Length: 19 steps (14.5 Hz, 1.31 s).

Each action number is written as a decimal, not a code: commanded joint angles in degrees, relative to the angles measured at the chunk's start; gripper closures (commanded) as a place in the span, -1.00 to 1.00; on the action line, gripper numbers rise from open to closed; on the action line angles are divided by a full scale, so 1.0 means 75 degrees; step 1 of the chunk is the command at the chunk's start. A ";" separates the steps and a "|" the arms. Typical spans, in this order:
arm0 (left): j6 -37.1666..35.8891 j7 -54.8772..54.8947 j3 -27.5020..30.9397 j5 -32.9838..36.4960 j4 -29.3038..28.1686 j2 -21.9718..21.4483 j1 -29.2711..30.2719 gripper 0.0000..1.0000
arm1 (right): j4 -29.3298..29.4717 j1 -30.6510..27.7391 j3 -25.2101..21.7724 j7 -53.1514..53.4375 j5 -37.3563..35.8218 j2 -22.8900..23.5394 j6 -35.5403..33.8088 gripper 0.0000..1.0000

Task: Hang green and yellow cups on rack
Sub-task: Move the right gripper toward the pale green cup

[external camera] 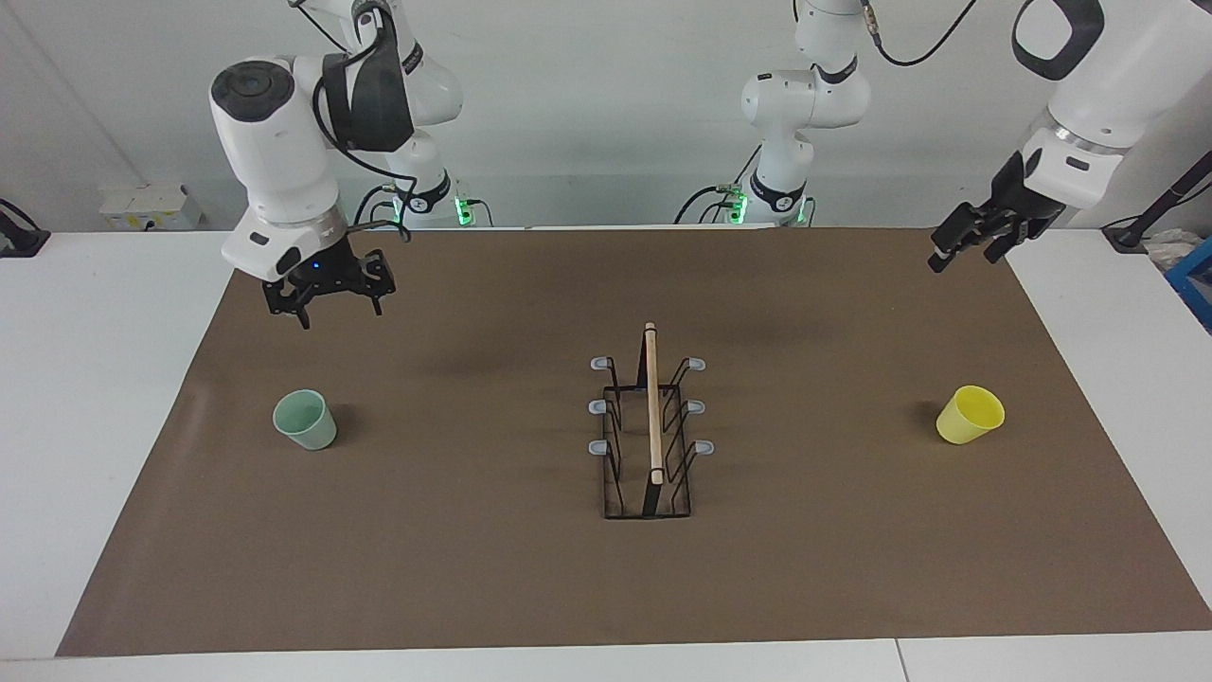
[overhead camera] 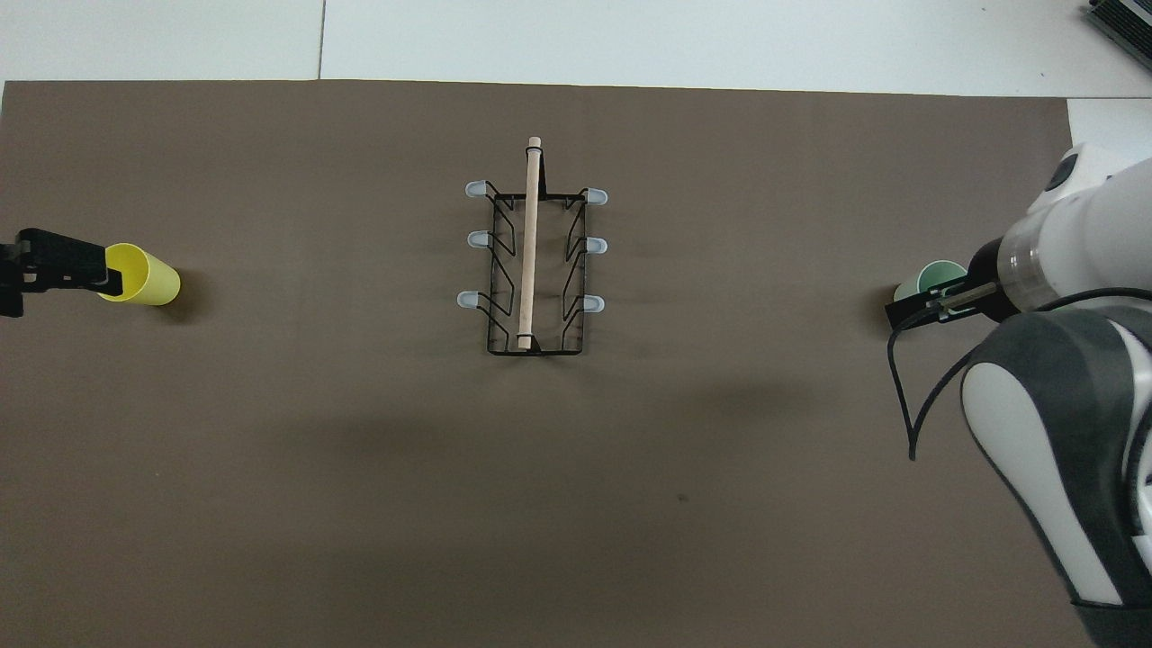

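Observation:
The pale green cup (external camera: 305, 420) stands on the brown mat toward the right arm's end; in the overhead view the cup (overhead camera: 940, 273) is partly covered by the right arm. The yellow cup (external camera: 971, 414) stands toward the left arm's end and also shows in the overhead view (overhead camera: 144, 274). The black wire rack (external camera: 651, 426) with its wooden rod stands mid-mat, all prongs bare; it also shows in the overhead view (overhead camera: 531, 261). My right gripper (external camera: 327, 301) hangs open and empty in the air over the mat by the green cup, apart from it. My left gripper (external camera: 966, 248) is open and empty, raised over the mat's edge.
The brown mat (external camera: 473, 530) covers most of the white table (external camera: 95, 379). A small white box (external camera: 147, 206) sits at the table's edge near the right arm's base. A blue item (external camera: 1195, 279) lies at the left arm's end.

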 commanded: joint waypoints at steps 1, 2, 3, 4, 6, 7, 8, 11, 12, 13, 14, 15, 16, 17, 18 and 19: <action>-0.0100 -0.0934 0.0590 -0.0301 0.0724 0.0967 -0.0066 -1.00 | -0.0029 0.0123 0.0056 -0.0783 -0.0742 0.0729 0.0159 -1.00; -0.0170 -0.1041 0.0813 -0.0313 0.1029 0.1354 -0.0078 -1.00 | -0.0029 0.0159 0.0044 -0.1087 -0.0801 0.0882 0.0147 -1.00; -0.0229 -0.1227 0.1024 -0.0348 0.1299 0.1729 -0.0090 -1.00 | -0.0029 0.0148 0.0044 -0.1578 -0.0965 0.0988 0.0136 -1.00; -0.0137 -0.1426 0.1154 -0.0406 0.1545 0.2104 -0.0101 -1.00 | -0.0029 0.0148 0.0044 -0.2163 -0.1268 0.1036 0.0124 -1.00; -0.0113 -0.2023 0.1423 -0.0559 0.2037 0.2703 -0.0090 -1.00 | -0.0029 0.0159 0.0056 -0.3137 -0.2087 0.1211 0.0135 -1.00; -0.0089 -0.2362 0.1529 -0.0791 0.2307 0.3007 -0.0078 -1.00 | -0.0029 0.0159 0.0056 -0.3617 -0.2451 0.1351 0.0240 -1.00; -0.0031 -0.2749 0.1716 -0.1130 0.2576 0.3347 -0.0031 -1.00 | -0.0029 0.0159 0.0056 -0.3958 -0.2791 0.1457 0.0357 -1.00; 0.0273 -0.3570 0.2337 -0.2196 0.2988 0.4308 0.0085 -1.00 | -0.0134 0.0183 0.0056 -0.4919 -0.3741 0.1563 0.0767 -1.00; 0.0518 -0.3793 0.2362 -0.2444 0.3012 0.4497 0.0191 -1.00 | -0.0157 0.0194 0.0056 -0.5131 -0.4034 0.1610 0.0803 -1.00; 0.0683 -0.3935 0.2362 -0.2608 0.3024 0.4684 0.0354 -1.00 | -0.0157 0.0345 0.0056 -0.5203 -0.4396 0.1738 0.0804 -1.00; 0.0847 -0.4145 0.2362 -0.2784 0.3036 0.4883 0.0483 -1.00 | -0.0157 0.0486 0.0056 -0.5215 -0.4643 0.1878 0.0804 -1.00; 0.1034 -0.4321 0.2362 -0.2879 0.3024 0.4990 0.0543 -1.00 | -0.0157 0.0603 0.0056 -0.5215 -0.4936 0.2089 0.0792 -1.00; 0.1222 -0.4358 0.2350 -0.3054 0.2920 0.5014 0.0624 -1.00 | -0.0146 0.0755 0.0056 -0.5215 -0.5345 0.2300 0.0699 -1.00; 0.1351 -0.4370 0.2373 -0.3427 0.2803 0.5037 0.0764 -1.00 | -0.0134 0.0919 0.0056 -0.5215 -0.5651 0.2522 0.0652 -1.00; 0.1387 -0.4474 0.2455 -0.3558 0.2720 0.5061 0.0754 -1.00 | -0.0134 0.1060 0.0044 -0.5215 -0.5851 0.2733 0.0651 -1.00; 0.1597 -0.4777 0.2444 -0.3617 0.2522 0.5073 0.0766 -1.00 | -0.0146 0.1027 0.0056 -0.5215 -0.6085 0.2805 0.0674 -1.00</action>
